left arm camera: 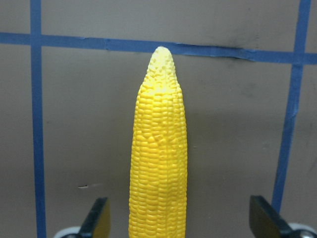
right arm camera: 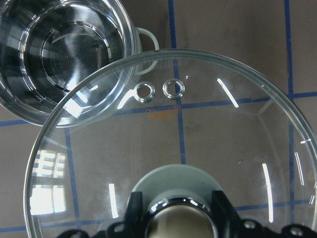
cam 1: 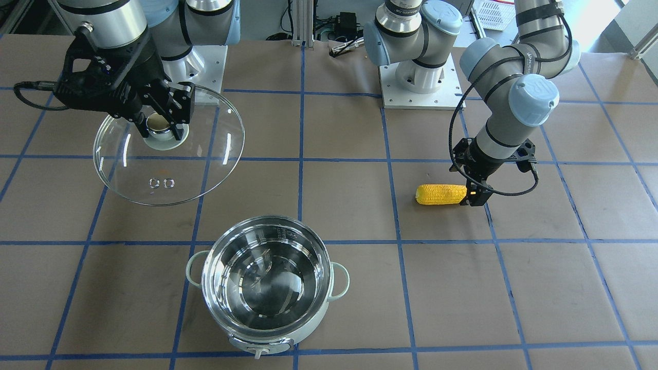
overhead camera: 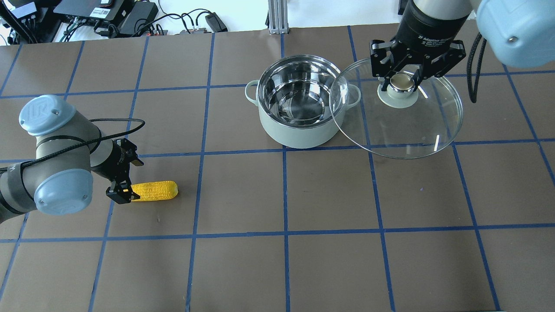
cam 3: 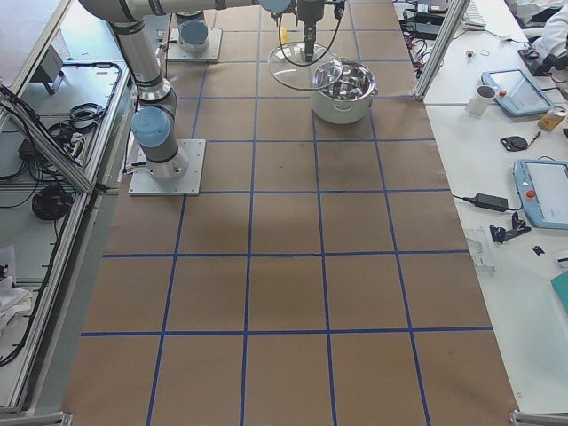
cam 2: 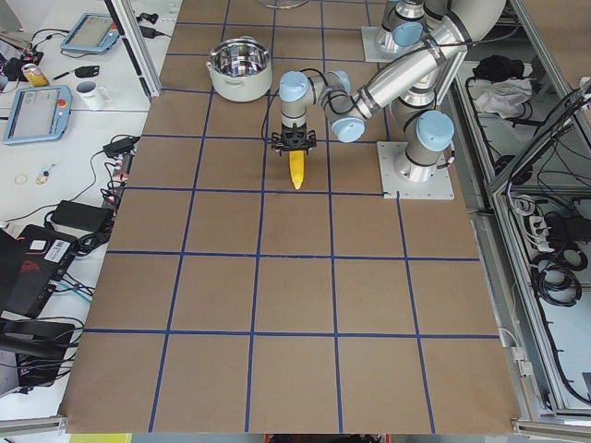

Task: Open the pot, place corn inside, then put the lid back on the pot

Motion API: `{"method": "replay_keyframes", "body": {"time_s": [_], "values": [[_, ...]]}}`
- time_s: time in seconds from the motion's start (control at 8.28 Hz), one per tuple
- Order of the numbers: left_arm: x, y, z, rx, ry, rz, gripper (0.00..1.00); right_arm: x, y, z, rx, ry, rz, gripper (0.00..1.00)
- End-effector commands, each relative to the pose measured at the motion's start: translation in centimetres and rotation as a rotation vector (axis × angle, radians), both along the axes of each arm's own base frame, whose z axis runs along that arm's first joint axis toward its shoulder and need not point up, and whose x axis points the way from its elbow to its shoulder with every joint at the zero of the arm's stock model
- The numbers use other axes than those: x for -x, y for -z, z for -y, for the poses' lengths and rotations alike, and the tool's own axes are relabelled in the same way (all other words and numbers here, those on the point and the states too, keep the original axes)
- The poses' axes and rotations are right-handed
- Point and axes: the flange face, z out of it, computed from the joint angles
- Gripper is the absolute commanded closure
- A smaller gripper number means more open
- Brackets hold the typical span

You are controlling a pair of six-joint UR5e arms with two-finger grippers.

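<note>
Lid (overhead camera: 403, 125) is hanging beside the open pot (overhead camera: 299, 130), knob pinched in the right tool (overhead camera: 402, 82), while the left tool (overhead camera: 120, 193), spread wide, is hovering above the corn (overhead camera: 154, 190) lying ungripped on the counter (overhead camera: 329, 216), loading and re-lidding not yet done.

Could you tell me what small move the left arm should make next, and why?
Probably lower the left gripper to the corn: its jaws stand open above the cob, not touching it, and the corn lies on the table. The pot is already open, since the right gripper holds the lid off to its side.
</note>
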Motion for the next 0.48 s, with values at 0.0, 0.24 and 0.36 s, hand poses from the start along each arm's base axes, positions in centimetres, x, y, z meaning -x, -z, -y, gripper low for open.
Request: {"method": "replay_keyframes", "body": {"time_s": [0.0,0.24,0.36], "values": [[0.4,2.3,-1.4,-0.054,0.0,-0.016,0.0,0.7,0.0,-0.1,-0.005,-0.004,0.0,0.58],[0.4,4.3,-1.2,-0.093,0.006,-0.031,0.0,0.6,0.0,-0.1,-0.005,-0.005,0.002,0.57],[0.4,4.6,-1.1,-0.098,0.016,-0.035,0.0,0.6,0.0,-0.1,-0.005,-0.005,0.006,0.57]]}}
